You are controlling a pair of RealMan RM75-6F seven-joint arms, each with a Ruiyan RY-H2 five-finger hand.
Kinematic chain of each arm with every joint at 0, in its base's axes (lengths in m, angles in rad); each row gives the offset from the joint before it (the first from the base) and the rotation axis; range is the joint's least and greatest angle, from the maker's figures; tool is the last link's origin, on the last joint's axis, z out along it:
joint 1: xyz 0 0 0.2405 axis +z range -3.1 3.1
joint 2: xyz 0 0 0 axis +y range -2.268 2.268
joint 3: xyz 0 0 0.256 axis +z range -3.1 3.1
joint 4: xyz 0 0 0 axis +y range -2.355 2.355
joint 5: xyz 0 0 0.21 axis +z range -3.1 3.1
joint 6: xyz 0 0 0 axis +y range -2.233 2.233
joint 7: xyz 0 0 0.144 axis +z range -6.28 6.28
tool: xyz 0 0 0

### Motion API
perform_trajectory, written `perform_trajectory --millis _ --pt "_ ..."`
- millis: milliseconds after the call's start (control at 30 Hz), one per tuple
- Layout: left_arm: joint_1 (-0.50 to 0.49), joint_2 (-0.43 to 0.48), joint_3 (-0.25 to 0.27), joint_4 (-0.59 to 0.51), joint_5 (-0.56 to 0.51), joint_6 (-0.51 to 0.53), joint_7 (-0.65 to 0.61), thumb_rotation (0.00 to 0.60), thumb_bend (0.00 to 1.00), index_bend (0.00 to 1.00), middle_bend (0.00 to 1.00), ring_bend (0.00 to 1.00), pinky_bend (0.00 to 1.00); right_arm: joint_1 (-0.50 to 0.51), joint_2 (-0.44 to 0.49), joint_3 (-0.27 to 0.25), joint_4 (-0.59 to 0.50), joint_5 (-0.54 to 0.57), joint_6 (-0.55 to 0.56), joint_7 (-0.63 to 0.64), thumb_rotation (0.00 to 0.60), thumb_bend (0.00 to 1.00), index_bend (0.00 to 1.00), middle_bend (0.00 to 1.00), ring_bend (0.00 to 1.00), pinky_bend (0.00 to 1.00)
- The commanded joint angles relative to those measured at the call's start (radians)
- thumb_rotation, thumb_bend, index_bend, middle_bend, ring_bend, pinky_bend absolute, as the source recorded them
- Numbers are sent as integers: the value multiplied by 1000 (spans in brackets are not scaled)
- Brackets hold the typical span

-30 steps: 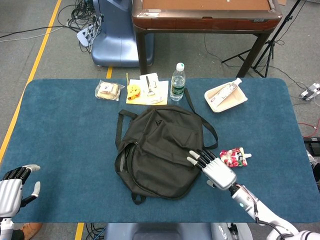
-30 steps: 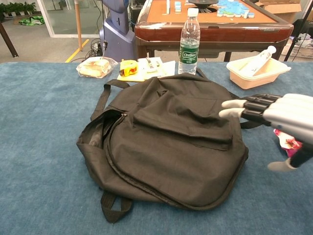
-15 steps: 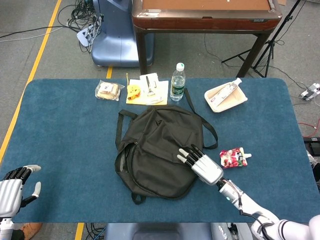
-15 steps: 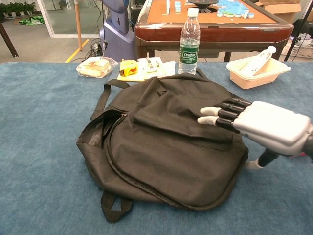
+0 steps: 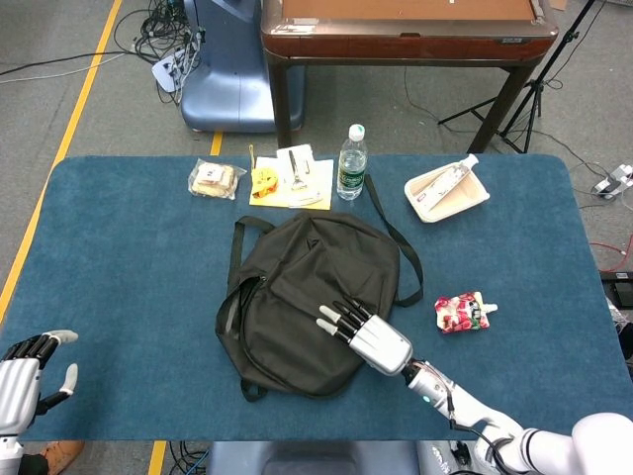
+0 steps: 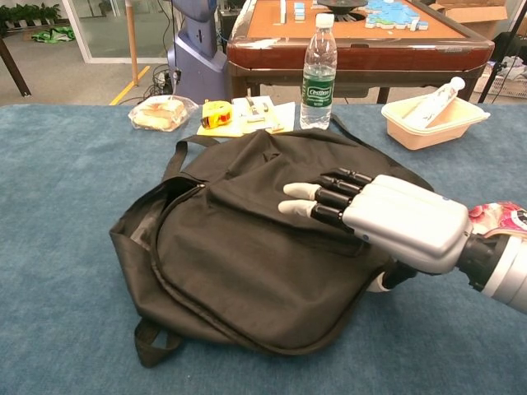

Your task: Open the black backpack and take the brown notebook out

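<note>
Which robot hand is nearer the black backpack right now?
Right. The right robot hand lies flat over the black backpack; the left robot hand sits open at the table's near-left corner, well clear of it.

water bottle (image 5: 351, 162), sandwich bag (image 5: 214, 179), tray (image 5: 446, 191)

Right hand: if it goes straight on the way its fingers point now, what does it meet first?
Probably only more of the black backpack: the right hand lies over it, fingers pointing toward its zipper side. Height above the cloth is unclear.

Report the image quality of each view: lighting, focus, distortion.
Head view: even overhead light, soft shadows, sharp throughout; the black backpack shows little fold detail. Chest view: sharp, the close right hand looms oversized from wide-angle perspective, mild sheen on its shell.
</note>
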Motion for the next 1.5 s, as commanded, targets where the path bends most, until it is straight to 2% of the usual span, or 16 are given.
perform_trajectory --millis 33,267,433,800,1133,1267,1500 --pt "1 1 1 0 1 -1 -2 600 402 310 307 277 261 2 19 -12 -45 -5 12 -4 600 186 0 0 0 55" --pt "-2 6 0 -7 8 -11 1 600 402 310 307 277 261 6 37 -36 -136 12 -22 -14 600 186 0 1 0 55" --pt "-1 11 -1 -13 8 -12 0 600 402 310 307 277 262 12 20 -42 -159 31 -55 -16 600 187 0 9 0 55" --pt "2 16 -3 -24 8 -16 5 600 402 310 307 277 261 32 -43 -29 -187 49 -75 -3 600 187 0 58 0 56" --pt "1 20 -4 -31 10 -21 12 600 402 310 306 277 261 55 -94 8 -219 86 -96 -6 600 210 0 113 0 56" --pt "3 23 -3 -31 7 -23 8 600 402 310 306 277 261 58 -105 18 -228 100 -98 -12 600 264 11 152 14 56" --pt "0 25 -5 -28 6 -29 2 600 402 310 306 277 261 55 -110 44 -246 137 -91 -24 600 361 116 220 73 103"
